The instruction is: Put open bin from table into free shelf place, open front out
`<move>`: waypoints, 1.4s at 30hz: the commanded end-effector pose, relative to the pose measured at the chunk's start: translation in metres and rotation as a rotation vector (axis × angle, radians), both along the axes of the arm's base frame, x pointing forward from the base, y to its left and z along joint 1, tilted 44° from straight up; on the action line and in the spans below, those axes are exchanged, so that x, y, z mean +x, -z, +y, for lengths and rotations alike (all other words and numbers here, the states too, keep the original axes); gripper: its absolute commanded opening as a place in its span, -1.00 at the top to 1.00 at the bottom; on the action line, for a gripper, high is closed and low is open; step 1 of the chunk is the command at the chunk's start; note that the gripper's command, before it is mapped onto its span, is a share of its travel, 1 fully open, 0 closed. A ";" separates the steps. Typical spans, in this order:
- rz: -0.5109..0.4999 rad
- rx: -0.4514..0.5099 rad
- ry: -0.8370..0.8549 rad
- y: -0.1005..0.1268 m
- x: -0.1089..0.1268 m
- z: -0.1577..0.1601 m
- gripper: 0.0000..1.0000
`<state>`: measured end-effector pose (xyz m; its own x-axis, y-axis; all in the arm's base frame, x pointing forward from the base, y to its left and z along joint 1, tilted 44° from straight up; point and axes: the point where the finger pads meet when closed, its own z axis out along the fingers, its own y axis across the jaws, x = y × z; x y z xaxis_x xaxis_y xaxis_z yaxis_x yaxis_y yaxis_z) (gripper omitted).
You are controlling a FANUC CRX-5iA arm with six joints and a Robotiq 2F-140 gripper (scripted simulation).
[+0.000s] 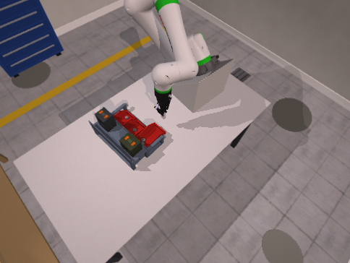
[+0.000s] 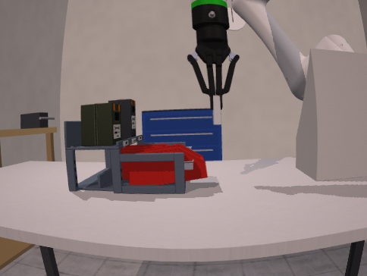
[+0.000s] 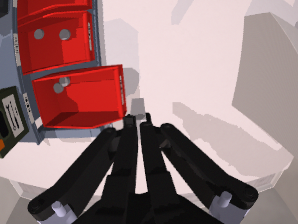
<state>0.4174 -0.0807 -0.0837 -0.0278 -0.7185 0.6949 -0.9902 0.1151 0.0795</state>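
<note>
A grey shelf (image 1: 133, 164) (image 2: 72, 167) stands on the white table (image 1: 90, 188) (image 2: 189, 220). Three red open bins sit side by side in its lower row. Two of them (image 1: 124, 117) (image 3: 56, 36) sit fully in. The third red bin (image 1: 153, 133) (image 2: 195, 164) (image 3: 80, 96) juts out farther past the shelf's front than the others, with small grey parts in it. My gripper (image 1: 163, 115) (image 2: 217, 114) (image 3: 138, 107) is shut on a small light grey piece. It hangs well above the table, just in front of the jutting bin and apart from it.
An olive box (image 1: 130, 143) (image 2: 96, 124) and a dark grey box (image 1: 105, 118) (image 2: 125, 115) stand on the shelf's top board. The robot's pale pedestal block (image 1: 206, 88) (image 2: 334, 125) stands at the table's back. A blue cabinet (image 1: 25, 32) (image 2: 182, 133) stands on the floor beyond.
</note>
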 end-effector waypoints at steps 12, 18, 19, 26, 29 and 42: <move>0.000 0.000 0.000 0.001 0.000 -0.001 1.00; 0.000 0.000 0.000 0.005 -0.001 -0.005 1.00; 0.000 0.000 0.000 0.005 -0.001 -0.005 1.00; 0.000 0.000 0.000 0.015 -0.003 -0.015 1.00; 0.000 0.000 0.000 0.022 -0.004 -0.021 1.00; 0.000 0.000 0.000 0.050 -0.010 -0.048 1.00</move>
<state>0.4081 -0.1243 -0.1295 -0.0276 -0.7186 0.6949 -0.9901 0.1155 0.0801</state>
